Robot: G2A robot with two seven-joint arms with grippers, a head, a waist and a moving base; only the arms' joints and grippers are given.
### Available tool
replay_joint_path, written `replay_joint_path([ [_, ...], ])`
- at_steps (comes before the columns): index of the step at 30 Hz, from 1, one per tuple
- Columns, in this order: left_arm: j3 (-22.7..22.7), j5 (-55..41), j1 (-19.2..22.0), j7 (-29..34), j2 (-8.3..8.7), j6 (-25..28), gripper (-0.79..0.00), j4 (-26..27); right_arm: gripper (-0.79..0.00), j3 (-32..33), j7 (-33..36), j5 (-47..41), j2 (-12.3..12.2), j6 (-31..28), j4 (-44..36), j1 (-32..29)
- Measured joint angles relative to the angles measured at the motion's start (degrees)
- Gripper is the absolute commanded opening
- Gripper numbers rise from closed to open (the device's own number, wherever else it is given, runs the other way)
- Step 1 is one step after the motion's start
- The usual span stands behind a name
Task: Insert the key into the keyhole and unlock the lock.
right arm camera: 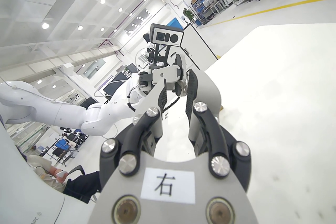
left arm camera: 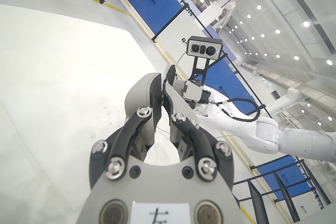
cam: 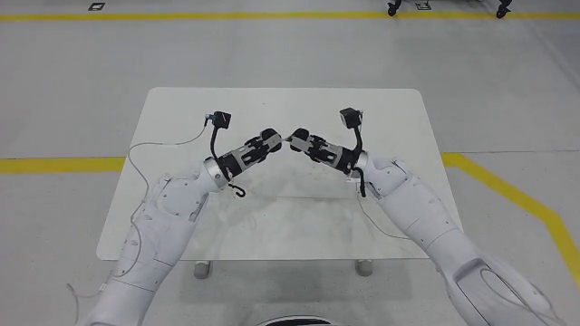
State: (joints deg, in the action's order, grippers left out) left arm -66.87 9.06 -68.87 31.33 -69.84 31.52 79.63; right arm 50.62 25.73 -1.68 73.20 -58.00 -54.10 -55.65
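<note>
The left gripper has its two fingers squeezed almost together, and I cannot tell if anything is pinched there. The right gripper has its fingers a little apart. A small shiny silver metal piece sits between them, touching one finger. I cannot tell if it is the key or the lock. Both grippers meet tip to tip above the middle of the flat white table.
</note>
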Motion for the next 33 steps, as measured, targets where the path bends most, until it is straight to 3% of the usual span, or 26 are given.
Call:
replay_joint_path([
  [6,-0.03,0.94,-0.19,0.24,0.20,0.50,-0.785,0.26,-0.640,-0.57,3.31,-2.07,0.05,0.00,0.77,0.75],
  [9,0.13,1.48,-0.13,0.63,0.28,0.89,-0.785,0.34,-0.785,-0.67,4.17,-2.61,0.07,0.00,1.09,0.94],
  [22,0.52,2.41,0.29,0.96,0.52,0.75,-0.785,0.40,-0.785,-1.64,7.79,-3.41,0.18,0.13,2.00,1.63],
  [23,0.49,2.59,0.31,0.97,0.55,0.39,-0.757,0.49,-0.785,-1.61,7.83,-3.45,0.17,0.03,1.93,1.63],
  [24,0.48,2.67,0.31,0.96,0.57,0.10,-0.443,0.59,-0.785,-1.55,7.82,-3.43,0.16,0.00,1.81,1.62],
  [25,0.48,2.69,0.30,0.96,0.59,-0.14,0.000,0.69,-0.785,-1.47,7.74,-3.37,0.13,-0.01,1.64,1.58],
  [30,-0.05,5.04,0.37,0.91,0.88,-0.41,0.000,1.45,-0.785,-0.67,6.95,-3.35,-0.07,-0.01,0.52,0.98],
  [33,-2.60,7.76,-0.49,-0.60,1.49,-0.48,0.000,2.98,-0.785,0.18,6.13,-3.20,-0.30,0.00,0.12,0.45],
])
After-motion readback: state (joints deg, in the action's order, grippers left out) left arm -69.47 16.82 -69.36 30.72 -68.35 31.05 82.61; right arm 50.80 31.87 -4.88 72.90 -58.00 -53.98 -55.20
